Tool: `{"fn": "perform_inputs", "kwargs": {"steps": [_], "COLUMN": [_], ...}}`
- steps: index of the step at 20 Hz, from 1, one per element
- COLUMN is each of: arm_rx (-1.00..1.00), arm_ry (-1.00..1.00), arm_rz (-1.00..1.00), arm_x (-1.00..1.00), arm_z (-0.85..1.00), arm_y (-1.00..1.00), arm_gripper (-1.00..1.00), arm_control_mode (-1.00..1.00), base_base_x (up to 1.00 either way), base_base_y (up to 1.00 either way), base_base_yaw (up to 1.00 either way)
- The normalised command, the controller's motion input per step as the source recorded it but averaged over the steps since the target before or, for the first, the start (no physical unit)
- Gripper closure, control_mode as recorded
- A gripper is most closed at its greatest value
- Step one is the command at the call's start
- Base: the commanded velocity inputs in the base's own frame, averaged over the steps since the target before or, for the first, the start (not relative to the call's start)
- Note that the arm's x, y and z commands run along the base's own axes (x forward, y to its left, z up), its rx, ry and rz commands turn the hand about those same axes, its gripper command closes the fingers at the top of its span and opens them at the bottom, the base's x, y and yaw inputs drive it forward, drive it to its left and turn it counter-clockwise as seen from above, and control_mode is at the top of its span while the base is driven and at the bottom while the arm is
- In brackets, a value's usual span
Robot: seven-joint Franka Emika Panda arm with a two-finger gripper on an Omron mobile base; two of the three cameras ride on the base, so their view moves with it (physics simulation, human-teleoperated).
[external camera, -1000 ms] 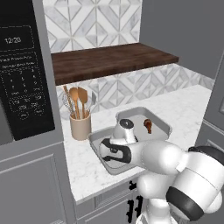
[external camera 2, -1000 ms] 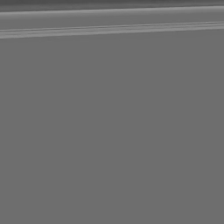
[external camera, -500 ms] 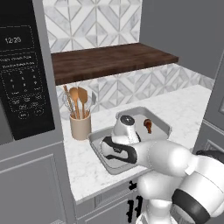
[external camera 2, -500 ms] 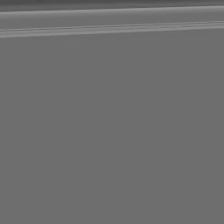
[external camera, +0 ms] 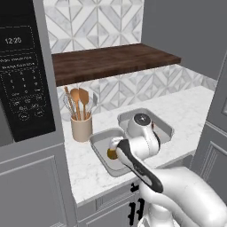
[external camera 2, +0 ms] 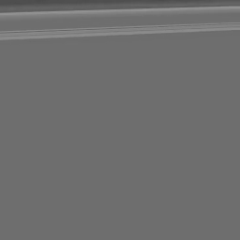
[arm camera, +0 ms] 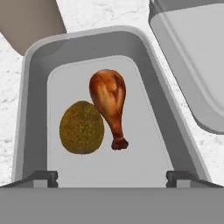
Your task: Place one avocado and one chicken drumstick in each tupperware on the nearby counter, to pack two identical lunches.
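**One lunch tray filled: avocado and drumstick lying together below parted jaws**

Showing the gripper (arm camera: 111, 177) poised above the nearer tupperware (arm camera: 33, 109), the hand view recorded the moment at which one lunch appeared complete. The two dark fingertips (arm camera: 41, 177) stood far apart at the bottom of that view, jaws wide and holding nothing. On the tray floor between them lay one avocado (arm camera: 82, 127) and one chicken drumstick (arm camera: 109, 103), touching, the drumstick's bone end pointing toward the hand. Neither was in contact with a fingertip.

In the left base view the same tray (external camera: 98, 142) sat on the white marbled counter (external camera: 190, 104), just beside a beige utensil holder (external camera: 81, 127), with the avocado (external camera: 111, 154) partly visible past the arm's wrist. The second tupperware (external camera: 165, 128) lay immediately beside the first, farther to the right, largely covered by the arm; its contents could not be told from that view. In the hand view a corner of it (arm camera: 192, 52) showed bare floor, though most of the tray lay outside the picture.

Judged from this layout, the release into the nearer tray was already done, and the hand was moving away. The next move called for moving the hand away to the right without brushing either piece, then checking whether the second tray needed its own avocado and drumstick.
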Motion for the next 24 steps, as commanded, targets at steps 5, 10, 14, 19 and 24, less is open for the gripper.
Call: {"fn": "perform_inputs", "kwargs": {"steps": [5, 10, 14, 19, 24], "arm_rx": [0.0, 0.07, 0.01, -0.03, 0.0], "arm_ry": [-0.19, -0.09, 0.0, 0.0, 0.0], "arm_rz": [-0.33, -0.07, 0.01, 0.06, 0.0], "arm_x": [-0.3, -0.81, -0.98, -0.87, -0.4], "arm_z": [0.8, 0.91, -0.05, -0.7, -0.32], "arm_y": [-0.93, -0.49, -0.03, 0.03, 0.0], "arm_gripper": [-1.0, -1.0, -1.0, -1.0, -1.0], "arm_control_mode": [-1.0, -1.0, -1.0, -1.0, 1.0], "base_base_x": [0.0, 0.0, 0.0, 0.0, -0.31], "base_base_y": [0.0, 0.0, 0.0, 0.0, 0.0], "base_base_yaw": [0.0, 0.0, 0.0, 0.0, 0.0]}}
